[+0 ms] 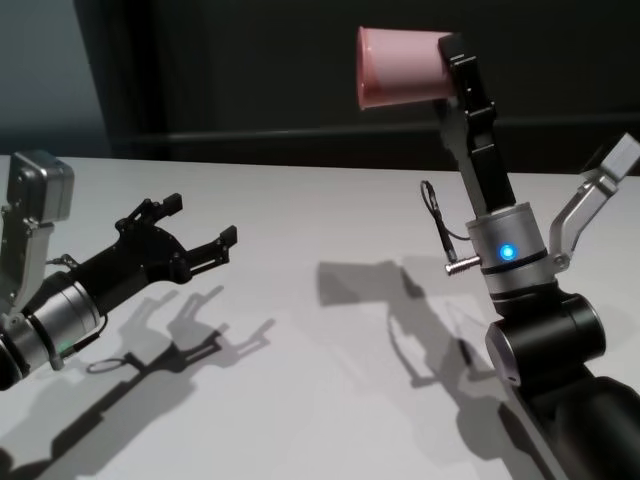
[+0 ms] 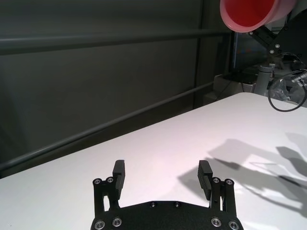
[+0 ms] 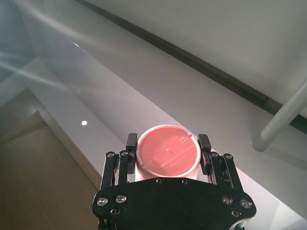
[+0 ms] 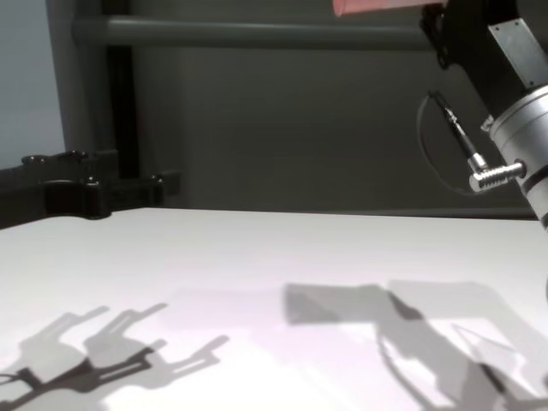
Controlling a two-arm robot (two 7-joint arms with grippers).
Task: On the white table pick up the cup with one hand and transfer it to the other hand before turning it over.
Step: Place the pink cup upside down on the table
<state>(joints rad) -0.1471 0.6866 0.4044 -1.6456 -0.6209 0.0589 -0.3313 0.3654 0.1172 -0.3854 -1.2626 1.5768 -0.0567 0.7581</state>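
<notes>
The pink cup [image 1: 400, 65] is held high above the white table [image 1: 320, 200], lying on its side with its mouth toward the robot's left. My right gripper [image 1: 442, 65] is shut on the cup near its base. The right wrist view shows the cup's base [image 3: 168, 153] between the two fingers [image 3: 204, 143]. My left gripper [image 1: 200, 222] is open and empty, well above the table on the left, well apart from the cup. The left wrist view shows its open fingers [image 2: 119, 170] and the cup's mouth [image 2: 249, 12] up high. The chest view shows only a sliver of the cup [image 4: 377, 6].
Shadows of both arms lie on the table [image 4: 257, 257]. A dark wall with a horizontal rail [image 4: 257, 32] stands behind the table's far edge. A black cable loop [image 1: 435, 215] hangs beside the right wrist.
</notes>
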